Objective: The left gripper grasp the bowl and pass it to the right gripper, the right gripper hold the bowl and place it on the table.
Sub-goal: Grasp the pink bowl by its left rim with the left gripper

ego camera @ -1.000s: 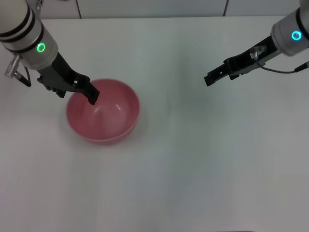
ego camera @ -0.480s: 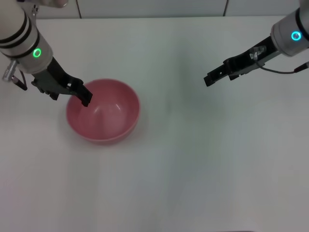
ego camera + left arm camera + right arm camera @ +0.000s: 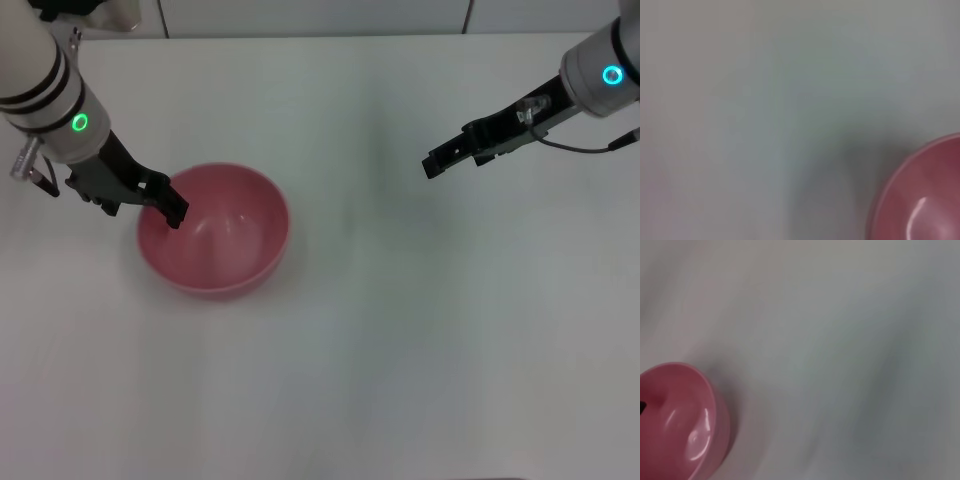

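Fingers [image 3: 172, 208] of the left gripper [image 3: 168, 206] are seen at the left rim of the bowl [image 3: 214, 229], a black tip reaching in past the rim's edge; they are wide open, not clamped on the rim. Pink-red and glossy, the bowl is shown upright on the white worktop [image 3: 360, 340], in the left half of the scene, its hollow facing up. In the left wrist view only an arc of the bowl [image 3: 925, 200] is caught at the frame's edge against the worktop [image 3: 765, 100]. Well apart, on the right side, the right gripper [image 3: 432, 165] is held above the worktop on its cyan-ringed wrist, pointing towards the bowl; its fingers are spread wide open. In the right wrist view the bowl [image 3: 680, 422] is pictured farther off, with a dark fingertip glimpsed at its rim.
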Motion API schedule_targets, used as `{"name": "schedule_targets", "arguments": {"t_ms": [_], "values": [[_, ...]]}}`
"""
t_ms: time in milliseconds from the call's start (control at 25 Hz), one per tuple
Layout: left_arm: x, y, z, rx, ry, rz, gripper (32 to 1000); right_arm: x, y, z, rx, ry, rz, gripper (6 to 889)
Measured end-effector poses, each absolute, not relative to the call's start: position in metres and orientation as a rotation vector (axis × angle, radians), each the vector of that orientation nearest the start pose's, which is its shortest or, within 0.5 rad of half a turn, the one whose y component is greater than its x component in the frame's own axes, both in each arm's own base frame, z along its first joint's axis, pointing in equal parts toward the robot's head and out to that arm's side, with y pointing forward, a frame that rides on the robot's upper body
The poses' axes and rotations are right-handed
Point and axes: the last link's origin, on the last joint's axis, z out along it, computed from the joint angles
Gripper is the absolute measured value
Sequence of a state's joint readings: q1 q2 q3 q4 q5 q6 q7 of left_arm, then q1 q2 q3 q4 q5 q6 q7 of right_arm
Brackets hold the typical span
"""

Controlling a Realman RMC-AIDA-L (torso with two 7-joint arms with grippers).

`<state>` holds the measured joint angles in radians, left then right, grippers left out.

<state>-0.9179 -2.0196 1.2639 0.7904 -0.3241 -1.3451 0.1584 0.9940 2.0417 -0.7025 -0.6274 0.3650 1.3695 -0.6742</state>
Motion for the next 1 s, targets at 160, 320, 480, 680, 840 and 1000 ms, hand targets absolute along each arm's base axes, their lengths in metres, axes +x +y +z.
{"name": "schedule_targets", "arguments": {"t_ms": [160, 320, 480, 680, 840, 1000], "values": [[-0.213, 0.42, -0.008, -2.092, -1.404, 0.589, 862, 0.205, 0.424, -0.005, -2.436, 1.433, -0.216, 849], [-0.216, 0.42, -0.015, -2.098, -1.406, 0.605, 863, 0.205, 0.424, -0.005, -2.436, 1.433, -0.216, 849], [-0.218, 0.419, -0.019, -2.103, -1.408, 0.615, 862, 0.204, 0.424, -0.006, -2.437, 1.433, -0.216, 849], [-0.22, 0.419, -0.021, -2.105, -1.411, 0.618, 859, 0.204, 0.424, -0.006, -2.437, 1.433, -0.216, 849], [-0.22, 0.419, -0.022, -2.107, -1.407, 0.615, 857, 0.204, 0.424, -0.006, -2.436, 1.432, -0.215, 849], [-0.219, 0.419, -0.023, -2.112, -1.403, 0.614, 850, 0.204, 0.424, -0.006, -2.436, 1.431, -0.215, 848]]}}
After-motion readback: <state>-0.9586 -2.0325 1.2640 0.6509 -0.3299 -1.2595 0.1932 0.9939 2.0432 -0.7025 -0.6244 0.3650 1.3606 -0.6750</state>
